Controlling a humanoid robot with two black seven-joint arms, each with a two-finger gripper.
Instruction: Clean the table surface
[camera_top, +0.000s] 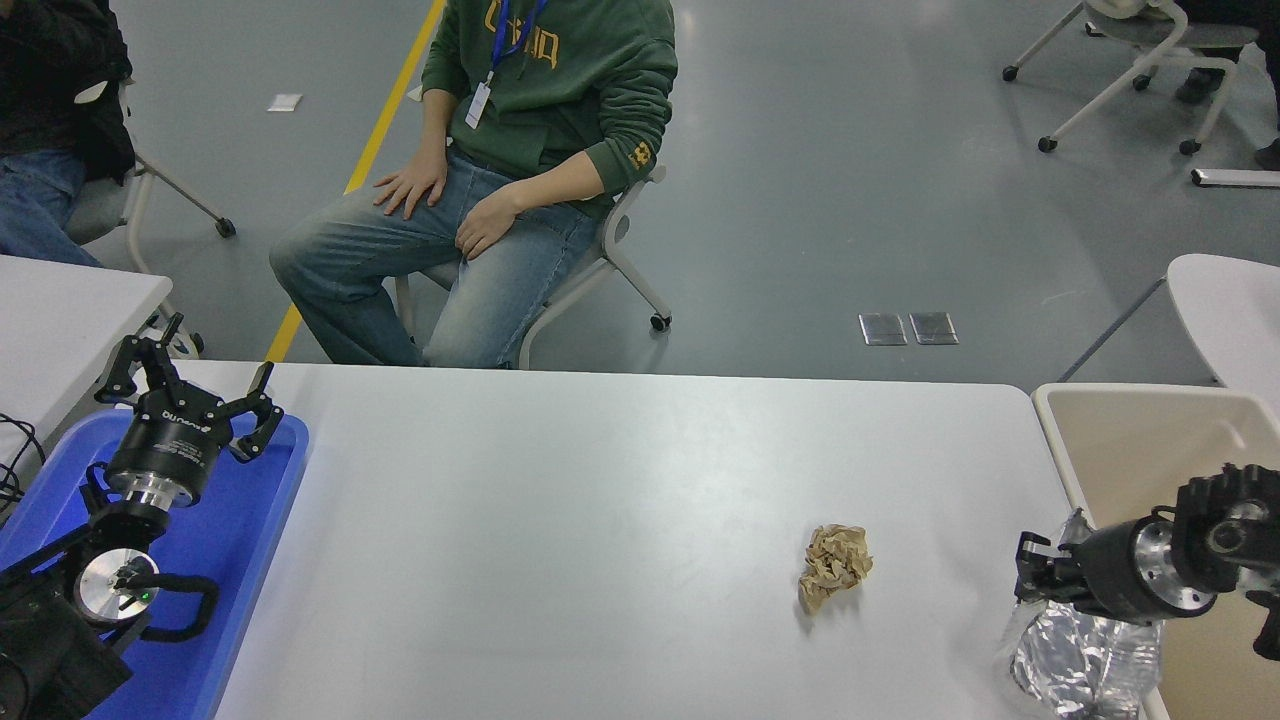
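1. The table surface (600, 520) is filling the middle of the head view, white and matte. It runs from the blue tray (255, 560) at its left end to the beige bin (1130, 440) at its right end.
2. The right gripper (1035, 580) is coming in from the right edge, over the table's near right corner. Its fingers are clamped on the top of a crumpled silvery plastic bag (1085, 665).
3. The bag is hanging below the gripper, straddling the table's right edge just beside the bin's near-left rim. Whether its bottom is touching the table cannot be told.
4. Step in hand, as a judgement: the right arm is carrying the silvery bag toward the bin; the bag is not yet over the bin's opening.
5. The next move is calling for the bag to clear the bin's rim and hang fully over the opening before the fingers part. The bag is loose and bulky, so it could snag on the rim or slump back onto the table.
6. A crumpled brown paper ball (835, 565) is lying on the table surface, right of centre and near the front, apart from the gripper. It is likely the next pick.
7. The left gripper (190, 395) is parked at the lower left over the blue tray, fingers spread apart, holding nothing.
8. A person in a green hoodie (560, 70) is sitting at the far side, hands on knees, not reaching in.
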